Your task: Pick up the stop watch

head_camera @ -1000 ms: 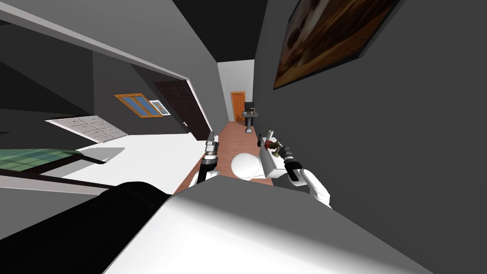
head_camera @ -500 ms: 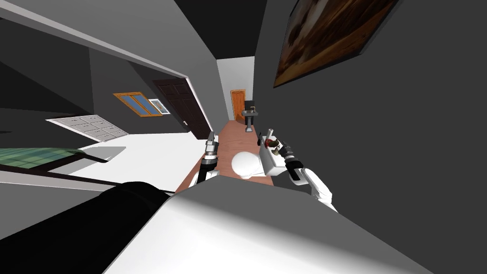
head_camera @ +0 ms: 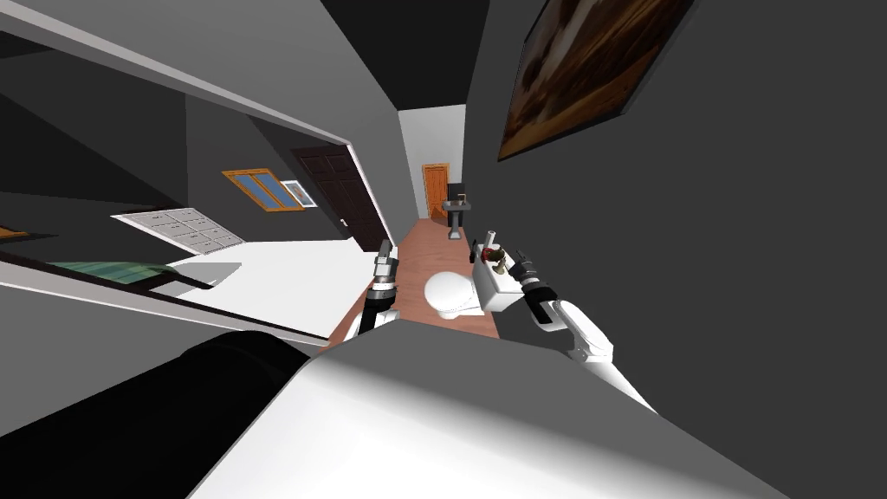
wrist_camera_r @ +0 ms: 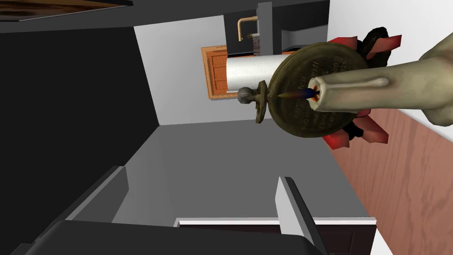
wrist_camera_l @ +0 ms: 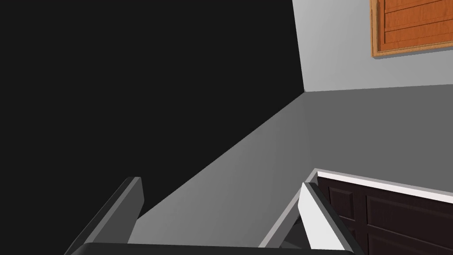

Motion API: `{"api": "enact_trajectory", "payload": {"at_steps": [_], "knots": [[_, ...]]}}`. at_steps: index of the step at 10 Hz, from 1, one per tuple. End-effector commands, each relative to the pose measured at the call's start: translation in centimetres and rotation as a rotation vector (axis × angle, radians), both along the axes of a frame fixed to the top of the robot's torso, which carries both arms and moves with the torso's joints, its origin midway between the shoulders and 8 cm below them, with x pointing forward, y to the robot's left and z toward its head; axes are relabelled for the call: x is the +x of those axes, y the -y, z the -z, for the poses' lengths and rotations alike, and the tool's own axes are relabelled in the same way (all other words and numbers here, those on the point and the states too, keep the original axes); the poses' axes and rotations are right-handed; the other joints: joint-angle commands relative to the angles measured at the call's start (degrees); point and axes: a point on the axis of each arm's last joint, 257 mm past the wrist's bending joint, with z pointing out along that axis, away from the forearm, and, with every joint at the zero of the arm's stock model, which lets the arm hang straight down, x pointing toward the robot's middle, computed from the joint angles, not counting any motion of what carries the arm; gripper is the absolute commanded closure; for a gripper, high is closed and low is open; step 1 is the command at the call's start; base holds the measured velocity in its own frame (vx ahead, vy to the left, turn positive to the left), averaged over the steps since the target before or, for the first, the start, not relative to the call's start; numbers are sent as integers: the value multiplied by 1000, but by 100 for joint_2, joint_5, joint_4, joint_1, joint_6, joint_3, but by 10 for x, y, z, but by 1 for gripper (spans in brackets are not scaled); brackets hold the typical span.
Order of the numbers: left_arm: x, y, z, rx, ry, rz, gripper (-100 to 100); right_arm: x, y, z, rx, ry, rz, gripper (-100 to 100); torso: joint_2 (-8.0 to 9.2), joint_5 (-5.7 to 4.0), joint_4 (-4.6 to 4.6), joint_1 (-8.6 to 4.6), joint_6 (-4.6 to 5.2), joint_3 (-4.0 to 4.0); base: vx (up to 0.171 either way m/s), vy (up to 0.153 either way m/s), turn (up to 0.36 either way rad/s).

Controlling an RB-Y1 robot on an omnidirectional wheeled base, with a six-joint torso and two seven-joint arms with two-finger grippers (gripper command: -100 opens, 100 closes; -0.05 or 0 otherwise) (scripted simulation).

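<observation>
The stop watch [wrist_camera_r: 316, 90] is a round bronze disc with a small knob at its edge, and it stands on the white toilet tank [head_camera: 498, 293] beside a red, spiky object [wrist_camera_r: 354, 133]. A pale candle [wrist_camera_r: 380, 86] crosses in front of it. In the head view the stop watch [head_camera: 495, 254] is a small brown spot on the tank top. My right gripper [wrist_camera_r: 201, 175] is open and holds nothing, with the watch ahead of its fingertips and off to one side. That right gripper [head_camera: 520, 257] hovers just right of the tank. My left gripper [wrist_camera_l: 220, 182] is open too, raised left of the toilet [head_camera: 384, 251].
A white paper roll [wrist_camera_r: 250, 71] stands behind the watch. The toilet bowl [head_camera: 450, 296] sits left of the tank on a reddish-brown floor [head_camera: 424, 247]. A dark wall [head_camera: 736, 260] runs close on my right. A pedestal sink [head_camera: 455, 212] and an orange door [head_camera: 435, 189] lie farther ahead.
My right gripper has gone from shut to open and has drawn back a little from the things on the tank. My head view has shifted slightly. The left arm is still.
</observation>
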Motion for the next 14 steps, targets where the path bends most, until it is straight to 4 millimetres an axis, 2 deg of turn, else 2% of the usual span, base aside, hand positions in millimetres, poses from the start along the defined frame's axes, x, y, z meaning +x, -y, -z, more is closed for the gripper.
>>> {"api": "enact_trajectory", "payload": {"at_steps": [1, 9, 12, 14], "knots": [[0, 0, 0, 0, 0, 0, 0, 2, 0, -13, 13, 10, -20, -100, 0, 0, 0, 0, 0, 0, -136, -15, 40], [0, 0, 0, 0, 0, 0, 0, 12, -4, -64, 44, 43, -115, -100, -4, -1, -1, -1, 1, -2, -134, -8, 37], [0, 0, 0, 0, 0, 0, 0, 13, -3, -70, 46, 33, -139, -100, -27, -2, -6, -6, 0, -15, -64, -15, 44], [0, 0, 0, 0, 0, 0, 0, 12, 1, -66, 43, 5, -152, -100, -42, -2, -9, -6, 0, -23, -14, -14, 72]]}}
